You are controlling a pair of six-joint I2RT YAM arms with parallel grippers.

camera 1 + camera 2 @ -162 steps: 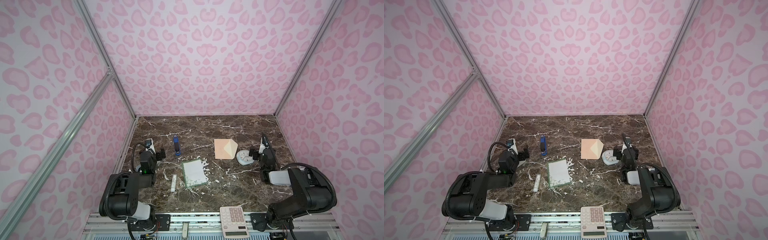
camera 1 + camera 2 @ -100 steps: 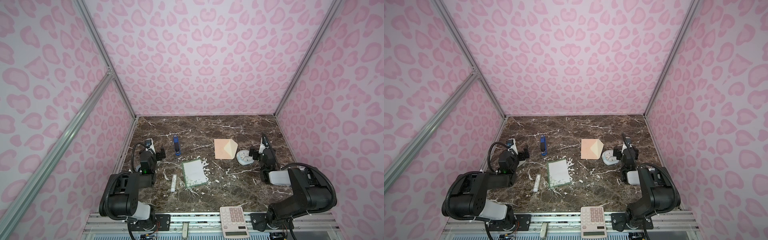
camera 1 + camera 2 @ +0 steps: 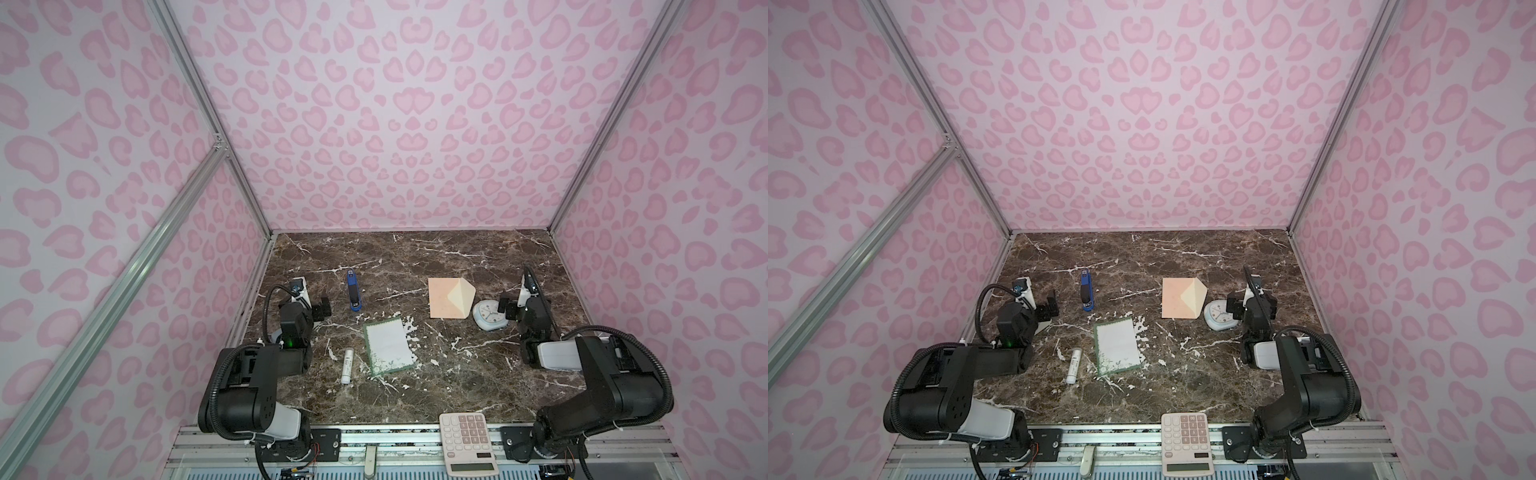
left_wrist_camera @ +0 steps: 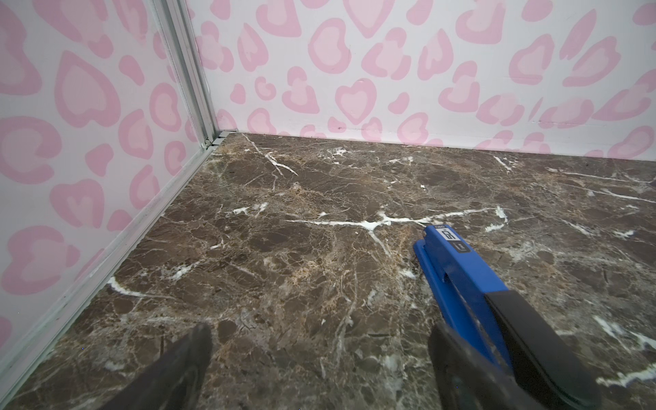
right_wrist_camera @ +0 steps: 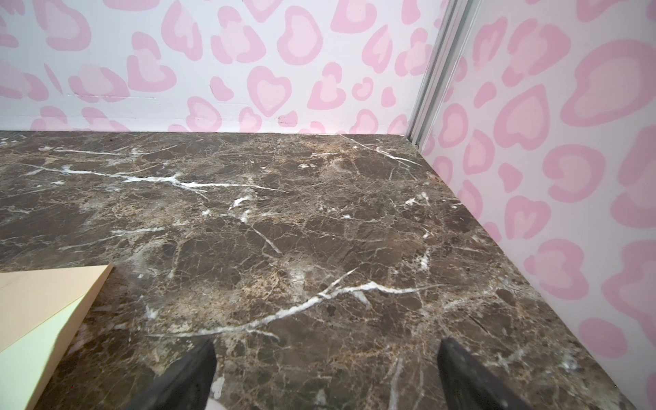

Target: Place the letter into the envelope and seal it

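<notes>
- Nothing moved vs. earlier frames.
- L gripper (image 4: 319,333) & R gripper (image 5: 326,344): jaws wide open, empty.
- letter (image 3: 390,347) lay flat mid-scene; envelope (image 3: 442,301), flap open, apart, nearer R gripper.

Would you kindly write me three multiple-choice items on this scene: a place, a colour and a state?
1. Where is the letter?
A) inside the envelope
B) flat on the table, nearer the robot than the envelope
C) on top of the envelope

2. What colour is the stapler?
A) red
B) yellow
C) blue

3. How are the left gripper and right gripper?
A) fingers apart, holding nothing
B) both shut on the letter
C) one shut on the envelope

1 B: the sheet lies bare on the table.
2 C: blue in both top views.
3 A: each wrist view shows only table between spread fingers.
</notes>
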